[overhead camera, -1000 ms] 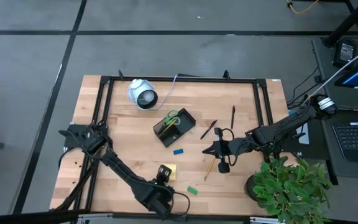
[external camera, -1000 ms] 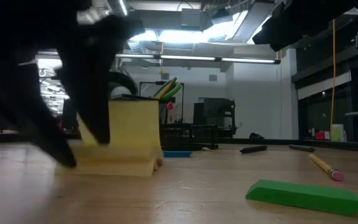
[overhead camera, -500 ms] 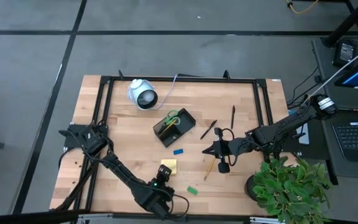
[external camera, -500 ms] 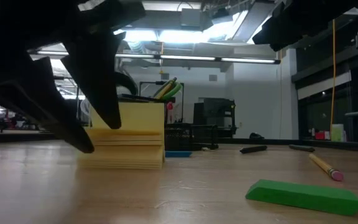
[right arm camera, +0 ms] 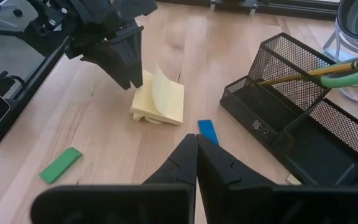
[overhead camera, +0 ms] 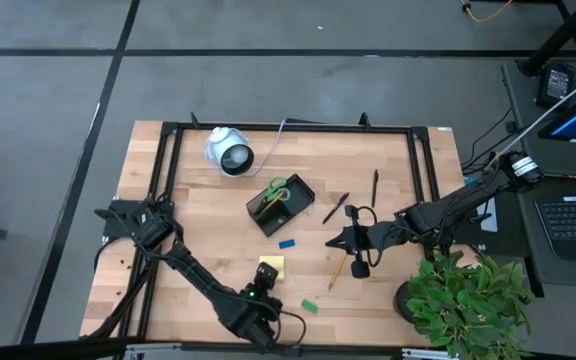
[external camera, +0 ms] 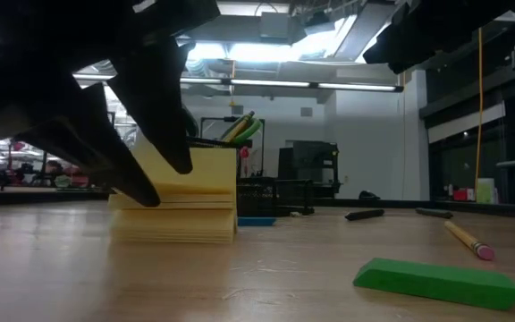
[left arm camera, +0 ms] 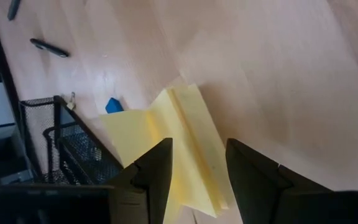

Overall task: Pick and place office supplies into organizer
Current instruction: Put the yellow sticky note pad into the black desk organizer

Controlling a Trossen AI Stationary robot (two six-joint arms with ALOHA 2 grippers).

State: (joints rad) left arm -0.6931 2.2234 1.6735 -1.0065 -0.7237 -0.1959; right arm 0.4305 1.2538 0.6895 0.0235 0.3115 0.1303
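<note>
Since the earlier frame, I noted the left gripper had lifted slightly off the yellow sticky-note pad, and the pad had settled flat with its top sheets curled up. The fingers stood apart over the pad's near edge, clamping nothing. The pad lay near-left of the black wire-mesh organizer, with the small blue block between them. The right gripper, fingers together, hovered right of the blue block. I read no labels.
</note>
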